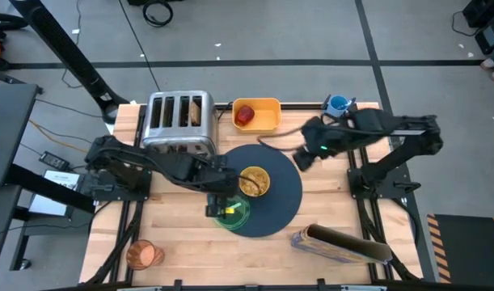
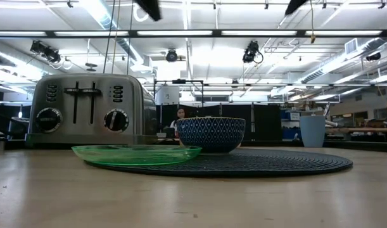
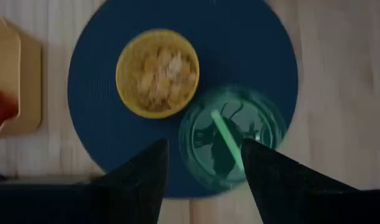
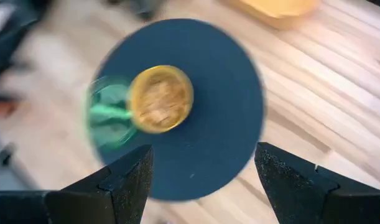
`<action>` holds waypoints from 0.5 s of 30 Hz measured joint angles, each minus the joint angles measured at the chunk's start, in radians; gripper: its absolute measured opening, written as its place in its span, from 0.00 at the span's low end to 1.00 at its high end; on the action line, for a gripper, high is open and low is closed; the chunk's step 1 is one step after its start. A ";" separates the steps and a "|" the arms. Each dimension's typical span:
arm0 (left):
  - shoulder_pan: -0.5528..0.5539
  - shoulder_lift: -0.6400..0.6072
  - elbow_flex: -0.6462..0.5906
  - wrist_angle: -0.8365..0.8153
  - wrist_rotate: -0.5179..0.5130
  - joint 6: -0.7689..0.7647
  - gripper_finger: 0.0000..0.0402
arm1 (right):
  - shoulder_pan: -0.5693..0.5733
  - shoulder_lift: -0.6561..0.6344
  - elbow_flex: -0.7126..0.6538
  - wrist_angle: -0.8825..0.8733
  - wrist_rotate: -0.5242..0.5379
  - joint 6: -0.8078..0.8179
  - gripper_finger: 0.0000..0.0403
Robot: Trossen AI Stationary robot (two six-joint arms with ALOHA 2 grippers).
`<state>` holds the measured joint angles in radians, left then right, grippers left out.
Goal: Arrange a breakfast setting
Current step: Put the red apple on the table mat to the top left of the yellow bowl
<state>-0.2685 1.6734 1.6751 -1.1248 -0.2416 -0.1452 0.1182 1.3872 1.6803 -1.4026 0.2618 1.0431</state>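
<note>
We see a big round blue mat point(image 1: 267, 190) lying flat in the middle of the wooden table point(image 1: 344, 210). On the mat sits a small bowl point(image 1: 253, 181) full of cereal. A little green plate point(image 1: 233, 213) lies just beside the bowl, almost all on the mat and just a sliver over the table.

Our left gripper point(image 1: 218, 206) hangs right above the green plate. Its two fingers stand partway apart and hold nothing. Our right gripper point(image 1: 305, 159) is up over the far right edge of the mat. Its fingers are spread wide, and nothing is between them.

A red apple point(image 1: 244, 114) rests in a yellow tray point(image 1: 267, 117) behind the mat, next to the shiny toaster point(image 1: 179, 121). Toast point(image 1: 195, 111) pokes out of one slot. An amber cup point(image 1: 144, 254) stands at the near left corner, well apart from the mat.

We think the plate is light, thin and slippery, so it could slide if we push it. Its thin rim looks like the best place to pinch. The bowl looks heavier and could spill, so we would hold its rim and keep it level. The apple is round and smooth, so we would grab it across its middle. The toast is light and crumbly, so squeeze it softly.
</note>
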 joint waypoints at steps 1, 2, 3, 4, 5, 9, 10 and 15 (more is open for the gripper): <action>0.002 -0.027 -0.032 -0.001 0.004 -0.001 0.52 | -0.026 0.015 -0.003 -0.002 0.004 0.021 0.70; 0.006 -0.055 -0.066 0.000 0.004 -0.008 0.52 | -0.049 0.028 -0.004 0.001 0.012 0.034 0.70; 0.015 -0.087 -0.101 0.007 0.004 -0.015 0.52 | -0.068 0.040 -0.004 0.012 0.024 0.036 0.70; 0.023 -0.122 -0.140 0.016 0.002 -0.029 0.52 | -0.085 0.053 -0.004 0.032 0.037 0.034 0.70; 0.029 -0.157 -0.177 0.015 -0.002 -0.042 0.52 | -0.098 0.065 -0.004 0.060 0.050 0.031 0.70; 0.058 -0.292 -0.298 0.029 -0.019 -0.074 0.52 | -0.158 0.128 -0.004 0.206 0.058 0.010 0.70; 0.064 -0.326 -0.324 0.026 -0.022 -0.074 0.52 | -0.173 0.149 -0.004 0.242 0.047 -0.006 0.70; 0.117 -0.476 -0.435 0.058 -0.027 -0.052 0.52 | -0.246 0.291 0.018 0.419 0.005 -0.107 0.70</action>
<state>-0.1517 1.1975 1.2402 -1.0670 -0.2690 -0.1974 -0.1280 1.6784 1.6984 -0.9840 0.2669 0.9359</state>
